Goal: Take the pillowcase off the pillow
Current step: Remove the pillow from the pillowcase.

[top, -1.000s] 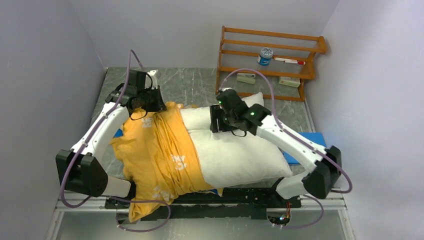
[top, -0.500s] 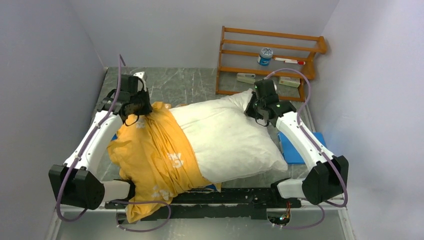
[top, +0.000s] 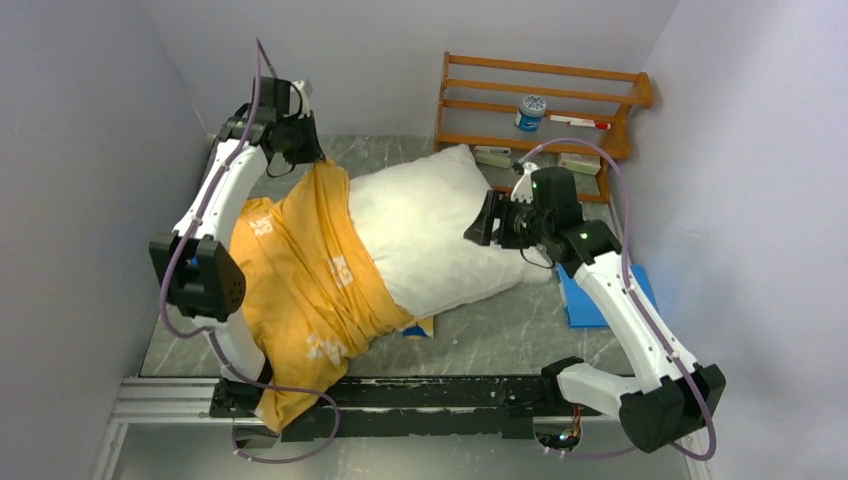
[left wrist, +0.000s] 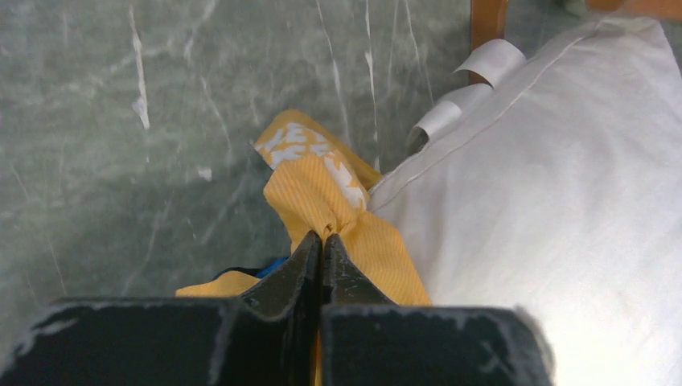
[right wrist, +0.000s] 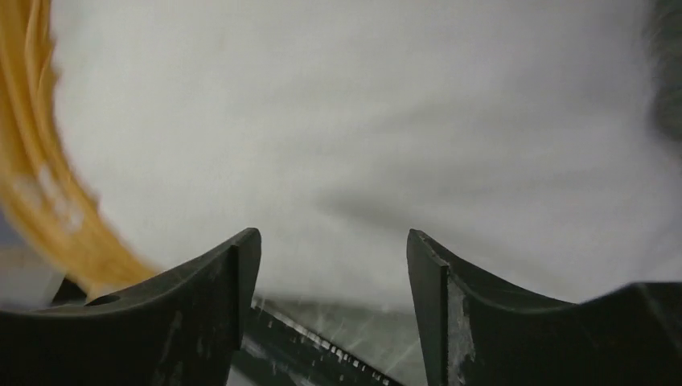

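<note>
The yellow-orange pillowcase (top: 300,275) covers the left part of the white pillow (top: 425,235), which lies across the table. My left gripper (top: 305,155) is raised at the far left and shut on a bunched corner of the pillowcase (left wrist: 322,189); the pillow's bare side (left wrist: 563,185) lies to its right. My right gripper (top: 487,218) is open and empty, held at the pillow's right edge. In the right wrist view its jaws stand wide apart before the white pillow (right wrist: 362,137), with pillowcase folds (right wrist: 48,201) at the left.
A wooden rack (top: 540,120) with a blue-lidded jar (top: 531,112) and small items stands at the back right. A flat blue pad (top: 600,295) lies at the right, under my right arm. The front rail (top: 420,395) runs along the near edge.
My left gripper has lifted and pulled the pillowcase corner up and back. My right gripper has let go of the pillow's far corner and moved to its right edge. The pillow has shifted left.
</note>
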`<state>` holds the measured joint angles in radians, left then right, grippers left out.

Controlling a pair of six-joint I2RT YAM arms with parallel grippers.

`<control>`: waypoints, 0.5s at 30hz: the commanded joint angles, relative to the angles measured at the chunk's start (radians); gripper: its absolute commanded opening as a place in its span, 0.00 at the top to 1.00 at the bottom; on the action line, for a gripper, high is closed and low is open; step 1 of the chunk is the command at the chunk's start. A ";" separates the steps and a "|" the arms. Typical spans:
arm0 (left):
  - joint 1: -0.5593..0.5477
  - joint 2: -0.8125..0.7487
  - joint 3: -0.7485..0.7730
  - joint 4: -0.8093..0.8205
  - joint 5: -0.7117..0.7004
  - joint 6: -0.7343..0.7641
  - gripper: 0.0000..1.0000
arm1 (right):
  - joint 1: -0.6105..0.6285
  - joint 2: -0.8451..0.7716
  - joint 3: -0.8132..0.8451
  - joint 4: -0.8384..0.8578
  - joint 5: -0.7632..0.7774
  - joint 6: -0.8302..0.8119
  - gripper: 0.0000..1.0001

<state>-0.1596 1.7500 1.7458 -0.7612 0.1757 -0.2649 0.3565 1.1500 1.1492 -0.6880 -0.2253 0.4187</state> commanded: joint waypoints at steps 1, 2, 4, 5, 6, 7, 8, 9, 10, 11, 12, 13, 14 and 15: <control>0.015 0.083 0.230 0.190 -0.074 0.004 0.95 | 0.018 -0.067 -0.105 0.015 -0.315 -0.052 0.28; 0.014 0.107 0.260 0.190 -0.064 0.004 0.95 | 0.039 -0.083 -0.129 0.032 -0.349 -0.038 0.25; 0.014 0.173 0.347 0.157 -0.018 0.006 0.95 | 0.110 -0.097 -0.155 0.032 -0.306 -0.006 0.21; 0.014 0.202 0.384 0.132 0.007 0.011 0.95 | 0.146 -0.096 -0.160 0.017 -0.238 0.012 0.18; 0.014 0.224 0.413 0.109 0.028 0.017 0.95 | 0.181 -0.091 -0.166 0.002 -0.150 0.041 0.14; 0.014 0.236 0.421 0.088 0.040 0.025 0.95 | 0.200 -0.082 -0.169 -0.020 -0.062 0.077 0.11; 0.014 0.235 0.408 0.075 0.041 0.028 0.95 | 0.207 -0.075 -0.173 -0.036 0.055 0.136 0.09; 0.014 0.223 0.371 0.075 0.040 0.031 0.89 | 0.207 -0.072 -0.181 -0.051 0.138 0.203 0.05; 0.014 0.196 0.318 0.083 0.031 0.034 0.66 | 0.206 -0.077 -0.190 -0.059 0.202 0.262 0.01; 0.014 0.161 0.232 0.093 0.016 0.035 0.46 | 0.205 -0.084 -0.205 -0.043 0.245 0.298 0.00; 0.014 0.124 0.164 0.107 0.002 0.037 0.11 | 0.204 -0.096 -0.218 -0.013 0.268 0.327 0.00; 0.015 0.076 0.097 0.126 -0.011 0.036 0.04 | 0.197 -0.103 -0.226 0.011 0.285 0.353 0.00; 0.018 0.024 0.033 0.145 -0.027 0.031 0.03 | 0.188 -0.106 -0.231 0.029 0.295 0.379 0.00; 0.021 -0.025 -0.018 0.163 -0.039 0.027 0.03 | 0.179 -0.106 -0.237 0.054 0.302 0.400 0.00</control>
<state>-0.1547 1.9038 1.8839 -0.6830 0.1764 -0.2424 0.5564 1.0691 0.9363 -0.7025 -0.0956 0.6525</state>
